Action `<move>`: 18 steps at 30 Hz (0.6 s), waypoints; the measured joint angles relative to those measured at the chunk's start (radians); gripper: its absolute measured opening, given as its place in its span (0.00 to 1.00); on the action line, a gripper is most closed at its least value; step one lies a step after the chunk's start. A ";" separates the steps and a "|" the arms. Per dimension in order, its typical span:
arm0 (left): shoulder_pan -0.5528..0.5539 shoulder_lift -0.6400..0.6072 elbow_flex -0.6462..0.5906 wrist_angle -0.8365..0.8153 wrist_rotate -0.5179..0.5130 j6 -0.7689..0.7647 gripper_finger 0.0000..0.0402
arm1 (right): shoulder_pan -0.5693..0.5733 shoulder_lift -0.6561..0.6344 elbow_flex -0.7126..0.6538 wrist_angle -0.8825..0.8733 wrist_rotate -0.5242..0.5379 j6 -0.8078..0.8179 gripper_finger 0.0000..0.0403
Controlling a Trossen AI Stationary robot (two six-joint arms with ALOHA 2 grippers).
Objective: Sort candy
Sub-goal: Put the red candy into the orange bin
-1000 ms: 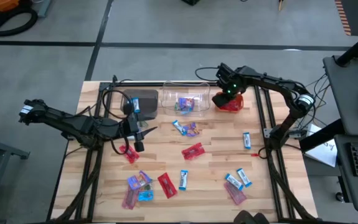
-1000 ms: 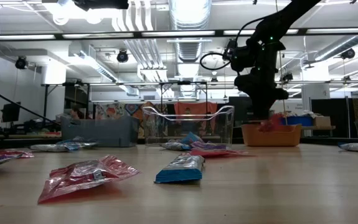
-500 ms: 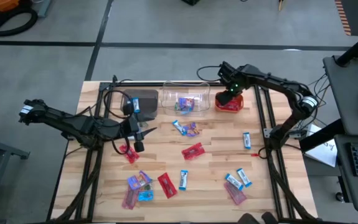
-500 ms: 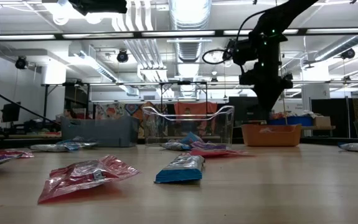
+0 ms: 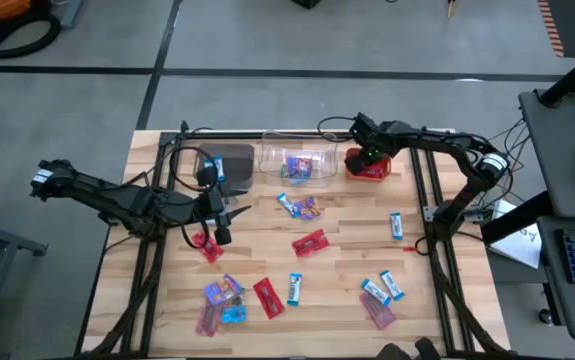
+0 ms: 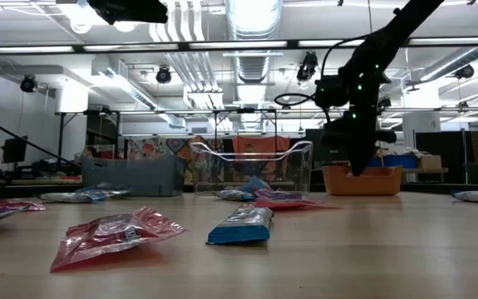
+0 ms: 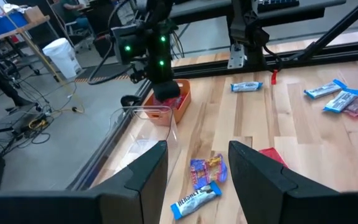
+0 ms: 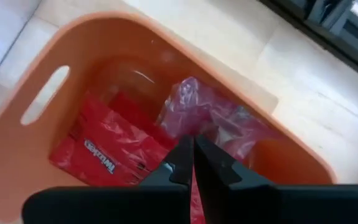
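Even, bright light falls from overhead strip lamps point(image 6: 255, 43) seen in the low view, where they glare white against the ceiling. The desk point(image 5: 337, 275) from above is evenly lit with only faint, soft shadows. In the low view the nearest wrappers point(image 6: 114, 235) look soft. The right wrist view is blurred, with sheen on the red wrappers point(image 8: 104, 152).

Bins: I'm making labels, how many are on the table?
3, along the far edge: dark bin left, clear bin middle, orange bin right. None appear hidden.
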 joint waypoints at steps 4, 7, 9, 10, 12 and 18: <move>0.000 0.000 0.000 0.001 0.000 0.000 0.38 | 0.000 0.000 -0.034 0.038 0.005 0.005 0.02; 0.000 0.000 0.000 0.001 0.000 0.000 0.38 | 0.000 0.000 -0.058 0.061 0.021 0.006 0.02; 0.000 0.000 0.000 0.001 0.000 0.000 0.38 | 0.000 0.000 -0.072 0.081 0.022 0.004 0.02; 0.000 0.000 0.000 0.001 0.000 0.000 0.38 | 0.000 0.000 -0.076 0.088 0.022 0.002 0.02; 0.000 0.000 0.000 0.001 0.000 0.000 0.38 | 0.000 0.000 -0.080 0.096 0.022 0.000 0.02; 0.000 0.000 0.000 -0.001 0.000 0.000 0.38 | 0.000 -0.002 -0.064 0.091 0.022 -0.020 0.02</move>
